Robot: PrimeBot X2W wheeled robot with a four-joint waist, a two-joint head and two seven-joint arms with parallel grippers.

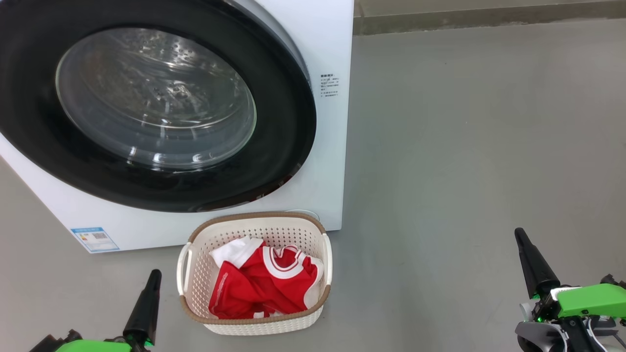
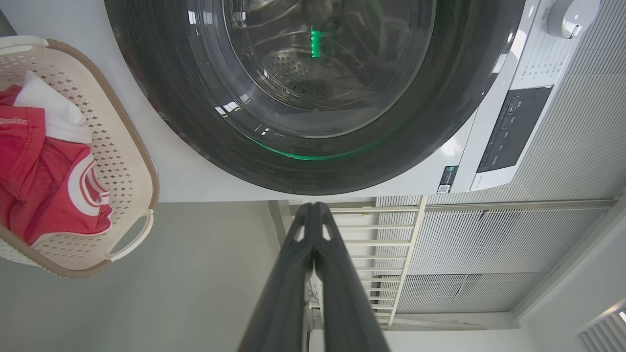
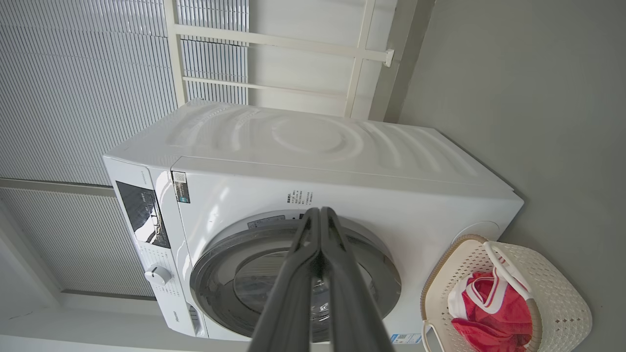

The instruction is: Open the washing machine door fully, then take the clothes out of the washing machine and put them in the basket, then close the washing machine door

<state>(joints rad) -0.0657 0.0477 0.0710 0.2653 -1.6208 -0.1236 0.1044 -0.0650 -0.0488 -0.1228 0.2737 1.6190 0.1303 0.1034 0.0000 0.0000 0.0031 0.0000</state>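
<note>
The washing machine (image 1: 327, 156) stands ahead with its round black-rimmed door (image 1: 156, 112) shut flat against the front; the steel drum shows through the glass. On the floor before it sits the cream basket (image 1: 254, 274), holding the red jerseys with white trim (image 1: 264, 286) and a white garment (image 1: 234, 249). My left gripper (image 1: 154, 276) is shut and empty, low at the basket's left. My right gripper (image 1: 521, 237) is shut and empty, well off to the right. The door (image 2: 313, 98), basket (image 2: 122, 161) and clothes (image 2: 44, 176) also appear in the left wrist view; the machine (image 3: 313, 161) and basket (image 3: 552, 298) in the right wrist view.
Grey floor (image 1: 464, 171) spreads wide to the right of the machine. A blue label (image 1: 94, 238) marks the machine's lower left corner. A control panel (image 2: 513, 127) and a knob (image 2: 570, 17) sit on the machine's front. A white railing (image 3: 274, 54) stands behind.
</note>
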